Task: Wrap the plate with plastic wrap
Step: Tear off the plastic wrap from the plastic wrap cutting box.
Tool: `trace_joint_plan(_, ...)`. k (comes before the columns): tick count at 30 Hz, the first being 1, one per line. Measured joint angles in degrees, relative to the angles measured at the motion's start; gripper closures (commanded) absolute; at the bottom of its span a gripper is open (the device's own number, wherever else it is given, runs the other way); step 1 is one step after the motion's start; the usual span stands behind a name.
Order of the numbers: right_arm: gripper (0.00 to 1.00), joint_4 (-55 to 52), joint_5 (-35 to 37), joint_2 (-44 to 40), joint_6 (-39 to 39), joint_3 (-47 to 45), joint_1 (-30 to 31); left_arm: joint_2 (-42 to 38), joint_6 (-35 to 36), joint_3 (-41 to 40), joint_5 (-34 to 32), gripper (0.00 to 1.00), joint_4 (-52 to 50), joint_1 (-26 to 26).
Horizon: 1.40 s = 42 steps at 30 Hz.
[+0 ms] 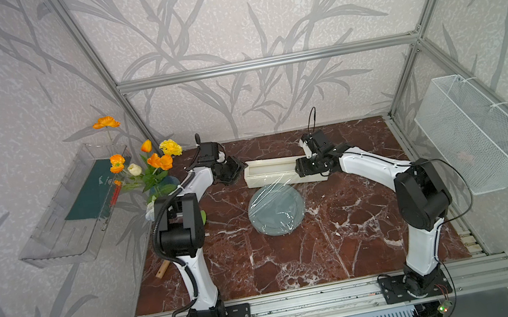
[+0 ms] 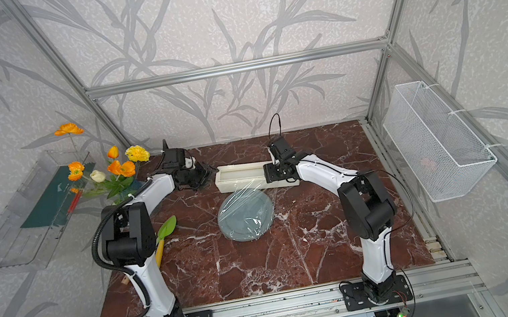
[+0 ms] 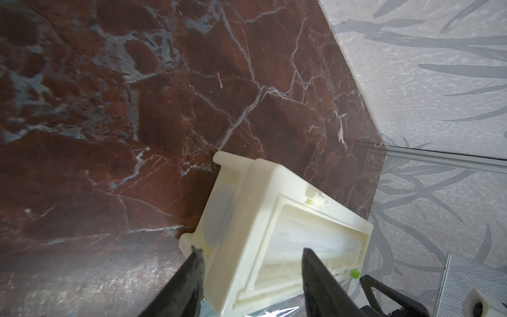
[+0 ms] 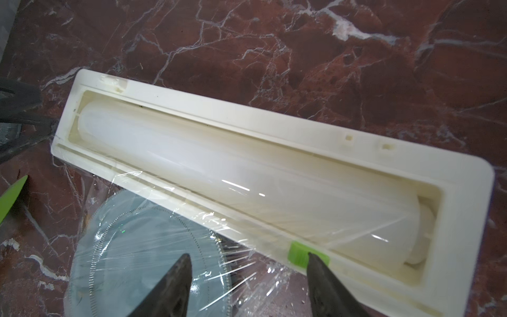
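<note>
The grey-blue plate (image 1: 276, 210) (image 2: 245, 215) (image 4: 131, 263) lies mid-table under crinkled plastic wrap (image 1: 278, 194) (image 4: 170, 247). The film runs on from the plate's far rim up to the cream dispenser box (image 1: 270, 170) (image 2: 241, 174) (image 3: 255, 208) (image 4: 219, 129) just behind it. My left gripper (image 1: 236, 169) (image 2: 207, 173) (image 3: 252, 248) is open, its jaws either side of the box's left end. My right gripper (image 1: 298, 168) (image 2: 267, 174) (image 4: 248, 255) is open over the box's front edge. One fingertip (image 4: 311, 258) is at the green tab (image 4: 297, 251); the other is above the plate.
A vase of orange and yellow flowers (image 1: 155, 169) stands at the back left, beside a clear wall shelf (image 1: 78, 211). A green-bladed tool (image 2: 166, 227) with a yellow handle lies by the left arm. A white wire basket (image 1: 477, 130) hangs on the right wall.
</note>
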Motion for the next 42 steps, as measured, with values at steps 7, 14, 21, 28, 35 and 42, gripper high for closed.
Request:
trace_joint_plan(7, 0.3, 0.0, 2.0, 0.0, -0.9, -0.4, -0.5, 0.5, 0.2, 0.6, 0.2, 0.43, -0.1, -0.1)
trace_joint_plan(14, 0.3, 0.3, 1.2, 0.0, -0.6, -1.6, -0.9, 0.7, 0.2, 1.0, 0.6, 0.43, -0.2, -0.4)
trace_joint_plan(21, 0.31, 3.6, -0.8, 0.0, 1.9, -3.2, -0.8, 1.2, 0.2, 2.2, 0.2, 0.43, -0.2, -1.5)
trace_joint_plan(28, 0.33, 3.3, -0.6, 0.6, 3.1, -2.4, -0.7, 2.1, 0.1, 2.4, 0.1, 0.44, -0.2, -1.5)
trace_joint_plan(35, 0.34, 0.7, 2.3, 3.6, 4.3, 2.2, 1.7, 2.2, -0.6, 2.4, -2.8, 0.45, 1.3, -1.6)
trace_joint_plan(42, 0.35, -2.8, 5.7, 7.6, 5.5, 8.4, 4.6, 2.2, -0.9, 1.9, -6.7, 0.46, 3.2, -1.2)
